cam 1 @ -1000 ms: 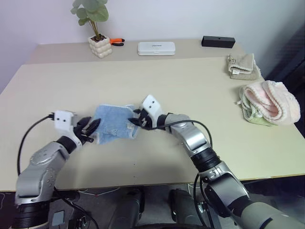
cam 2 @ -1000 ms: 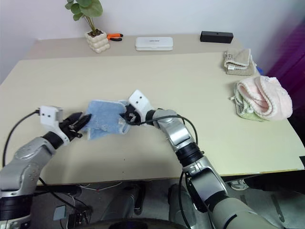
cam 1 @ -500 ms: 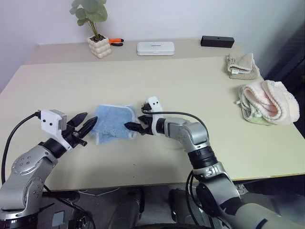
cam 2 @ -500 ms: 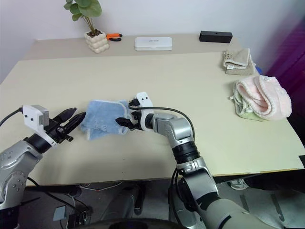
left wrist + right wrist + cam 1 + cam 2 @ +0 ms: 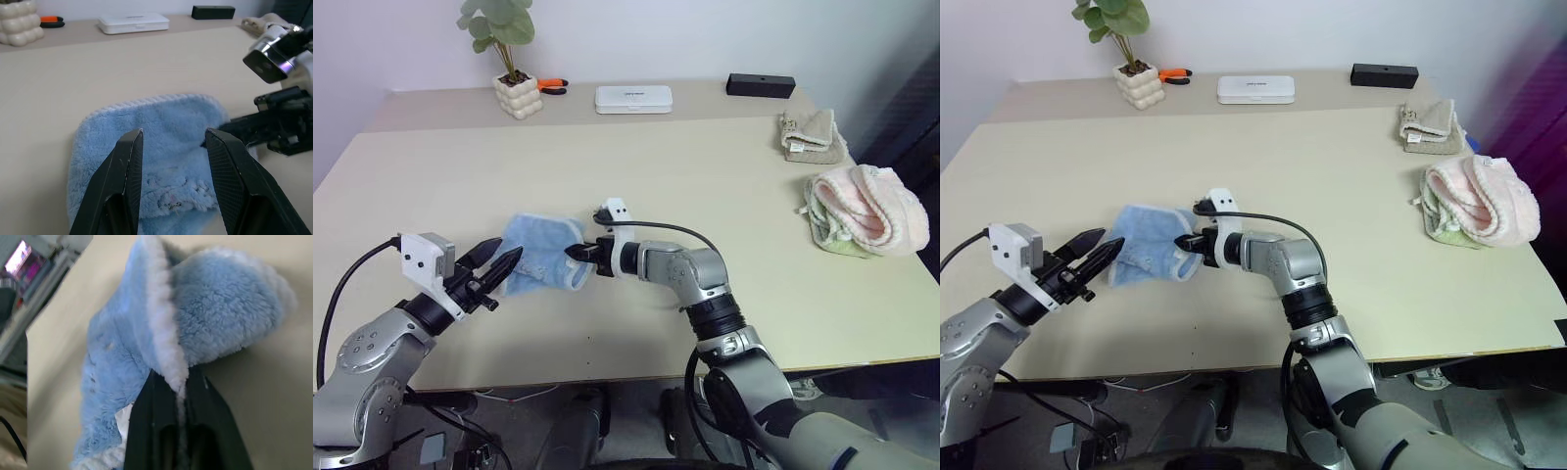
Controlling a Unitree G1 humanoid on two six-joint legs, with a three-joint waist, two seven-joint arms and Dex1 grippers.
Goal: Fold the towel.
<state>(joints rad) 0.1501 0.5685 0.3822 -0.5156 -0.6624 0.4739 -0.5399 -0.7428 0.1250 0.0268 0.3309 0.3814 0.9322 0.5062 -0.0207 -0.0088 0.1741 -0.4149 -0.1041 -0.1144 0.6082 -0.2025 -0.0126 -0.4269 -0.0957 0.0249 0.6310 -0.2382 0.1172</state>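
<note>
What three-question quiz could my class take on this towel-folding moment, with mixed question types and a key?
1. True or false: the right gripper has its jaws shut on the whitish edge of the blue towel.
2. Multiple choice: the left gripper is A) clamped on the towel, B) open and holding nothing, just short of the towel, C) resting on the pink towel.
3. Fill in: the beige towel lies on the table farther back than the ____ towel.

Key: 1 true; 2 B; 3 pink.
</note>
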